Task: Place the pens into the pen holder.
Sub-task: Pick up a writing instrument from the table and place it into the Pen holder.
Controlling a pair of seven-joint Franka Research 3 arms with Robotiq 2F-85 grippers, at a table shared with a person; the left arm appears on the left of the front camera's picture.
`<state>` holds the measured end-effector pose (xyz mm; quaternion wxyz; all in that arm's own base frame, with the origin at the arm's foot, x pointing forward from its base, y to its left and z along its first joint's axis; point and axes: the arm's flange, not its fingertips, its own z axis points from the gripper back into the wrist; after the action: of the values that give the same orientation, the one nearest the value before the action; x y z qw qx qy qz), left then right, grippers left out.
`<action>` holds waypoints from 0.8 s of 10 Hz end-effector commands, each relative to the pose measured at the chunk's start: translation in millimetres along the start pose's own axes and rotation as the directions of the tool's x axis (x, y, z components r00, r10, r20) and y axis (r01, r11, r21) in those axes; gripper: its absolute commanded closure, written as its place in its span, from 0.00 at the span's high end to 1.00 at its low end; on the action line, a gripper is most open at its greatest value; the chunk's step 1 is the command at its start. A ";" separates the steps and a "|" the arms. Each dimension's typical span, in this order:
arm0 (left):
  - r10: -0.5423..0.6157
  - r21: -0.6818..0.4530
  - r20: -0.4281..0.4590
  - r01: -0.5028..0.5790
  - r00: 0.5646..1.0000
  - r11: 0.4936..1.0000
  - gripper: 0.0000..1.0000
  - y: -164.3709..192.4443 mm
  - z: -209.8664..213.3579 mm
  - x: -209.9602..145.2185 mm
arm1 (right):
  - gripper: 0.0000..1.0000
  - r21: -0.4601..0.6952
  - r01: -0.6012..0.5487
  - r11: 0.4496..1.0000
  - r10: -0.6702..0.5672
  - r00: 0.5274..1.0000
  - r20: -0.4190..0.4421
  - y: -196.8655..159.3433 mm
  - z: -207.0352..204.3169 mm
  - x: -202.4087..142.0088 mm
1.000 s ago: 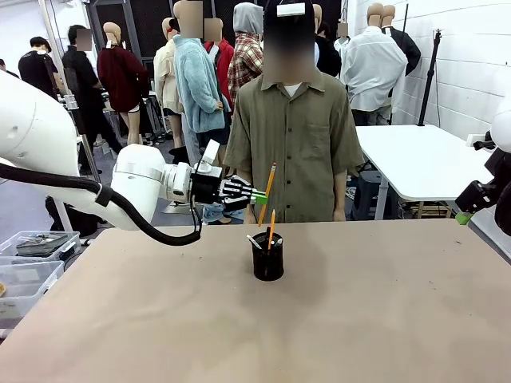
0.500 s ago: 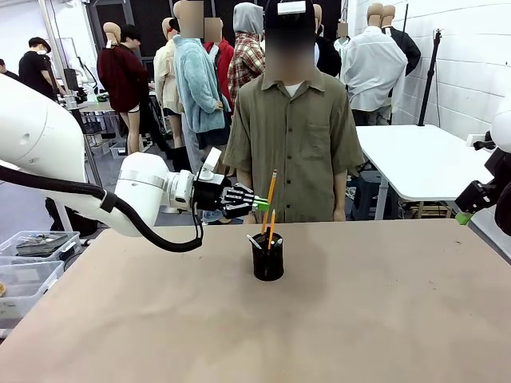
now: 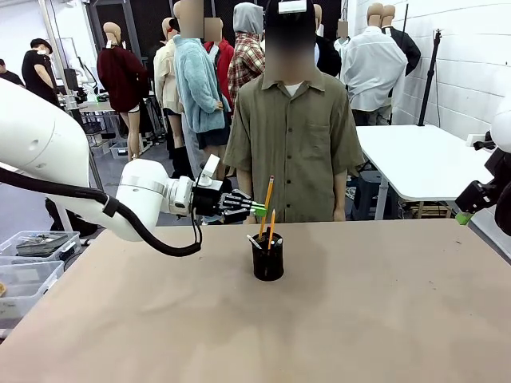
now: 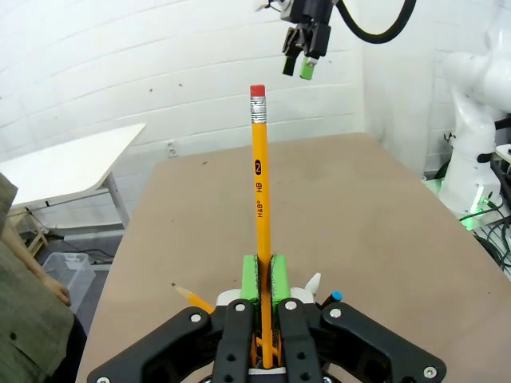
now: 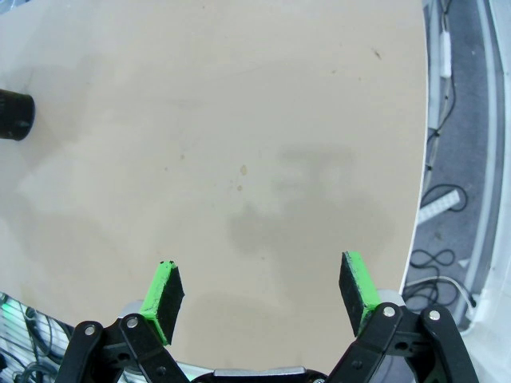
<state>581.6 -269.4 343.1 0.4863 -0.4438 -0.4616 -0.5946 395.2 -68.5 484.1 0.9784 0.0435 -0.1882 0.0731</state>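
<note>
Jaws of the left gripper (image 3: 260,211) clamp a yellow pencil (image 3: 266,198) above the pen holder (image 3: 267,257).

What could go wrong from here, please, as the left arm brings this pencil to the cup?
The left gripper pinches the pencil near the middle of its shaft, tilted, so it could pivot or slip in the pads. Its tip is in the mouth of the cup, where another pencil and other pens already stand; it may strike them or the rim and fall outside. The small cup might tip if nudged.
</note>
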 end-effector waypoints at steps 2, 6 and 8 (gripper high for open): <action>-0.054 -0.003 0.027 0.054 0.998 0.999 0.00 11.0 -6.6 -6.3 | 0.98 -0.026 0.001 1.000 -0.001 1.000 0.004 1.4 -3.6 -1.6; -0.049 -0.015 0.026 0.049 0.998 0.999 0.29 15.6 -10.7 -8.9 | 0.98 -0.026 0.001 1.000 -0.001 1.000 0.004 1.4 -3.6 -1.6; -0.056 -0.020 0.023 0.056 0.998 0.998 0.68 14.7 -10.8 -7.2 | 0.98 -0.026 0.001 1.000 -0.001 1.000 0.004 1.4 -3.6 -1.6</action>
<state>593.4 -278.4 336.9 0.4737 -0.4432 -0.4678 -0.6003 395.2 -68.6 484.1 0.9784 0.0435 -0.1882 0.0731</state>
